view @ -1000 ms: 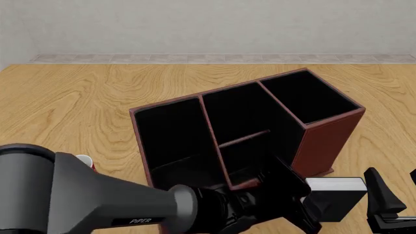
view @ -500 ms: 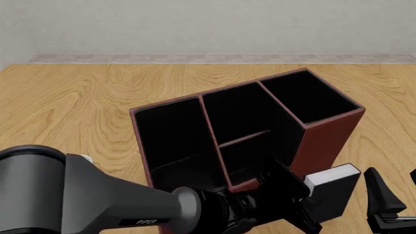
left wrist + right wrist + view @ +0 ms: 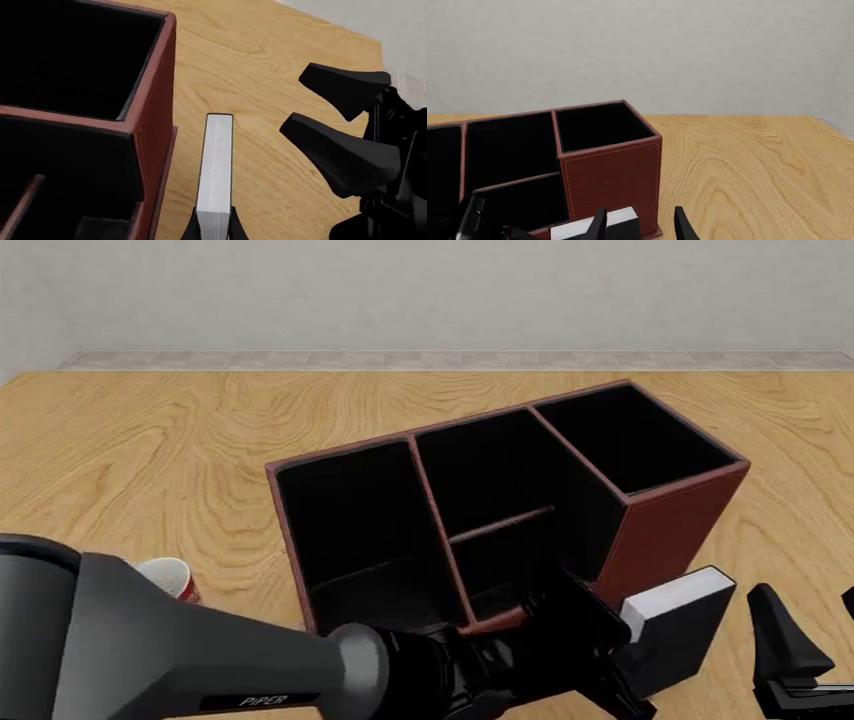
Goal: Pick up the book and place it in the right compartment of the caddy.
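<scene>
Pale grey walls close off the far side of a wooden counter [image 3: 160, 440], and on it we see the caddy [image 3: 507, 520], reddish-brown outside and black inside, set at a slant. Its right compartment [image 3: 634, 440] is the tallest, squarish section at the end; in the right wrist view [image 3: 602, 125] it shows black-lined with nothing in it.

We find the book [image 3: 674, 625] just beside the outer wall of that compartment, at the caddy's near right corner, tilted with its white page edge facing up and its black cover toward us. In the left wrist view the book [image 3: 215, 170] runs away from the camera as a narrow grey-white strip, parallel to the caddy's wall and close to it. The left tool [image 3: 215, 227] pinches the book at its near end, one dark finger on each cover. From the front, the left tool [image 3: 607, 660] sits low in front of the caddy's near edge, and the big grey left arm [image 3: 147, 650] fills the lower left.

We see the right tool [image 3: 639, 222] spread, its two black fingers apart and holding nothing, with the book's pale edge between and beyond them. A red-and-white cup [image 3: 167, 578] peeks out past the left arm.
</scene>
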